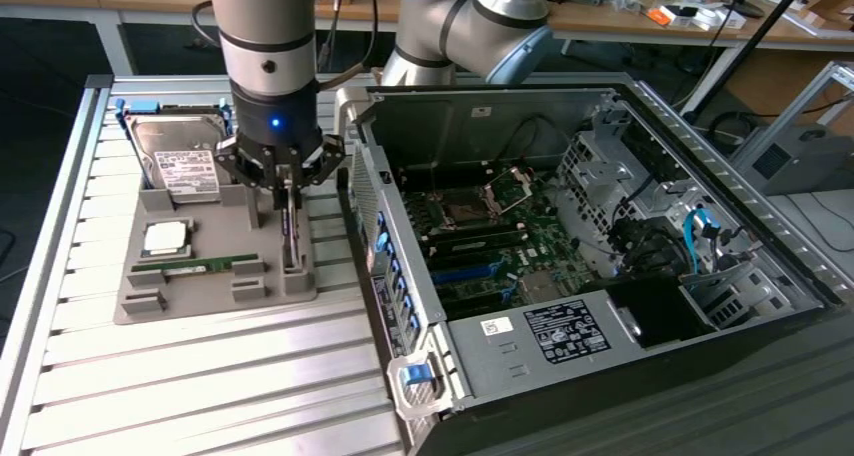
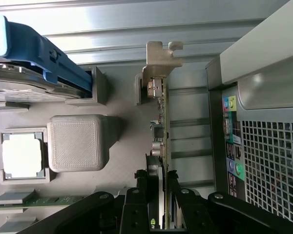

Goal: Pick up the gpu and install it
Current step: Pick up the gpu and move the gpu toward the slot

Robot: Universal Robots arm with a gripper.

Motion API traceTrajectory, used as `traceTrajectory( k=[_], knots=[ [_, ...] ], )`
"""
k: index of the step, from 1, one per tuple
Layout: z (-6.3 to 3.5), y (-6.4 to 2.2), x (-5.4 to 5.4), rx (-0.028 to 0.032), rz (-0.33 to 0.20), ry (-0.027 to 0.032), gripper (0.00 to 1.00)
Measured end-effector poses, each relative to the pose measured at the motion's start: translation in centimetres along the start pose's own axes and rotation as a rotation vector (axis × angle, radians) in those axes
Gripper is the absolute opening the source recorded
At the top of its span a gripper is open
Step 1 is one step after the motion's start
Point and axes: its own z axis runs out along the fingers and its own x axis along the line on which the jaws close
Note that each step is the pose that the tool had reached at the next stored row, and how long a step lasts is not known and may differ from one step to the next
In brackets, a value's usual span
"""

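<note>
Carrying it all: a slatted metal counter [image 1: 200, 376], with the whole job laid out on it.
Computer case: the computer case [image 1: 534, 96] lies on its side with the panel off and the motherboard showing. It takes up the counter's half toward the exterior view's right.
Arm: the arm [image 1: 267, 36] reaches straight down over the tray, close beside the case's rear wall.
Tray: a grey moulded tray [image 1: 187, 296] sits toward the counter's edge at the exterior view's left, just beside the case.
Hard drive: the silver hard drive [image 1: 180, 156] with a white label lies at the tray's far end.
gpu: the gpu [image 1: 291, 241] stands on edge in the slot along the tray's side nearest the case. Its silver bracket [image 2: 161, 58] is at the end away from the jaws.
CPU: the CPU [image 1: 166, 238] lies flat in its pocket mid-tray.
RAM stick: the green RAM stick [image 1: 200, 266] lies just in front of the CPU.
Jaws: clamped on the gpu's upper edge, one finger [image 2: 146, 183] against each face.
</note>
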Motion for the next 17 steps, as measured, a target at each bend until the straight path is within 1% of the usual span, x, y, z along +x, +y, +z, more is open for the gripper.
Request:
traceTrajectory(
  k=[17],
  knots=[
    [-0.37,0.01,-0.01,0.0,0.0,0.0001,0.27]
  ],
)
